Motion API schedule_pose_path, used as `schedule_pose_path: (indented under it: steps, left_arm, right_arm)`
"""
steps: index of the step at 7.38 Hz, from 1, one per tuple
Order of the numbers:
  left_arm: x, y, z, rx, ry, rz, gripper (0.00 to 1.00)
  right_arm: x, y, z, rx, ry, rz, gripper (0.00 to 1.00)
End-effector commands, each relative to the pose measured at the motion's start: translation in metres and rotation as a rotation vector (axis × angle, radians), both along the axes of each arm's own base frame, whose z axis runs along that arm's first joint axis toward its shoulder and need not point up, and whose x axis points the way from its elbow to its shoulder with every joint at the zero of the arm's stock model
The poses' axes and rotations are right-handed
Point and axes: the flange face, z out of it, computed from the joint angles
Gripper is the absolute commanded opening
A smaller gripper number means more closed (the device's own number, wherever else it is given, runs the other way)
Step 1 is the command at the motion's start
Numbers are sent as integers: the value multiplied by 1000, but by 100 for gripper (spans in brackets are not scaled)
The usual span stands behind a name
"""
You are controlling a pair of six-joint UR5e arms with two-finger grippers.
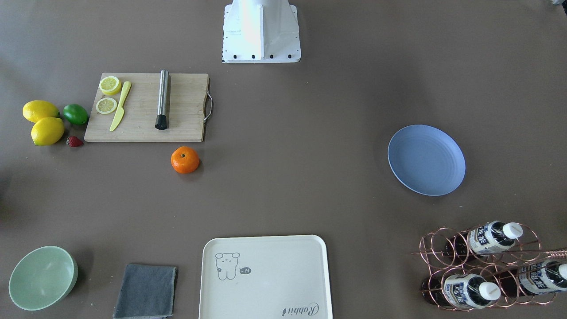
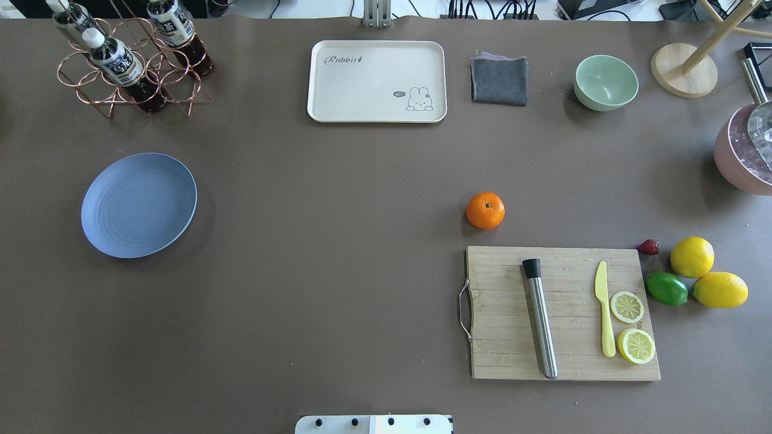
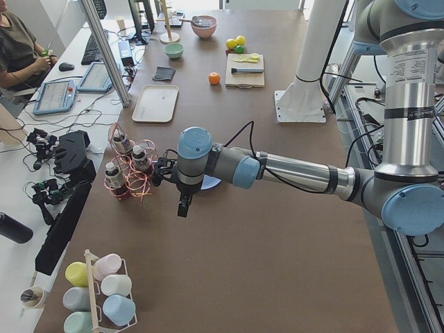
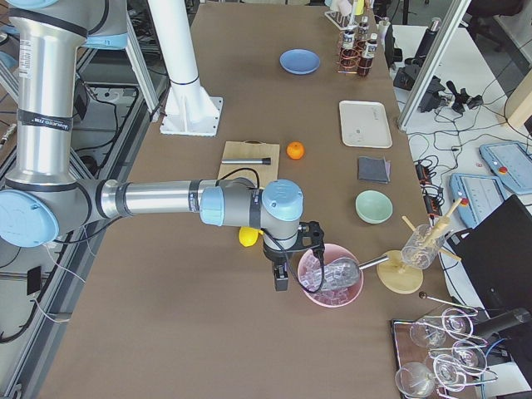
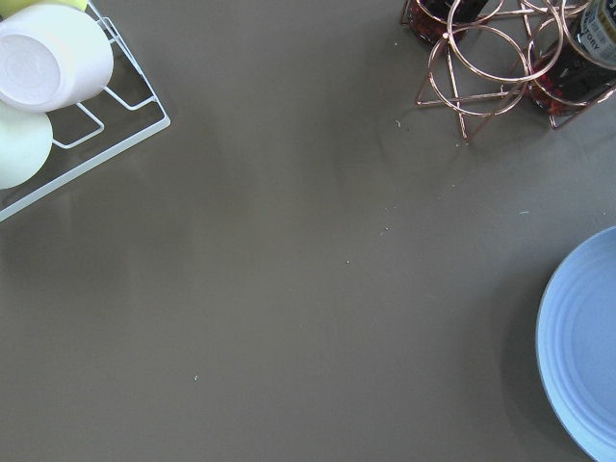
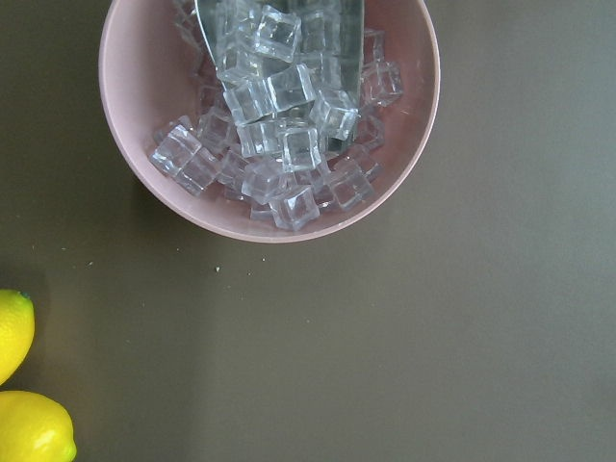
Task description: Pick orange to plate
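The left tool [image 3: 183,207] hangs point-down over the surface [image 2: 338,241], near the copper bottle rack [image 3: 129,173]. It shows only in the side view, so I cannot tell whether its jaws are apart or together. Its wrist camera looks straight down on bare brown surface, with the rim of the plate [image 5: 582,356] at the lower right, the rack's rings at the upper right, and a white wire cup holder [image 5: 91,115] at the upper left.

The right tool [image 4: 281,281] hangs at the other end, just beside the pink bowl [image 4: 328,293]. It too is seen only from the side, and I cannot tell how its jaws stand. Its wrist camera looks down into that bowl, which is full of ice cubes [image 6: 279,125] with a metal scoop [image 6: 279,29] among them. Two lemons [image 6: 29,428] show at the lower left edge.

The orange [image 2: 485,210] sits on the surface with its stem dimple up, near the far edge of the cutting board [image 2: 500,301] but not touching it. It lies on the robot's right side. The blue plate sits well apart from it on the robot's left side, near the bottle rack.

On the board lie a steel muddler [image 2: 540,319], a yellow knife [image 2: 605,316] and two lemon slices [image 2: 627,306]. Beside the board are a lime [image 2: 667,288] and a strawberry [image 2: 648,246]. Along the far edge are a cream tray [image 2: 377,81], a grey cloth [image 2: 499,79] and a green bowl [image 2: 605,82].
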Motion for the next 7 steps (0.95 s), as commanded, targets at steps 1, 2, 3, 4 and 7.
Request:
schedule_pose_path:
  steps: [1, 2, 3, 4, 7]
  left_arm:
    - [1, 1, -1, -3, 6, -1, 97]
    - [5, 1, -2, -2, 9, 8, 98]
    - [9, 5, 3, -2, 8, 21, 98]
    - [29, 6, 5, 2, 13, 59, 98]
    - [43, 13, 11, -35, 22, 60, 97]
  right_arm:
    - [0, 0, -1, 1, 0, 0, 100]
    - [0, 0, -1, 1, 0, 0, 100]
    - [0, 0, -1, 2, -2, 0, 100]
    - [0, 0, -1, 1, -3, 1, 100]
    - [-2, 3, -6, 8, -21, 0, 100]
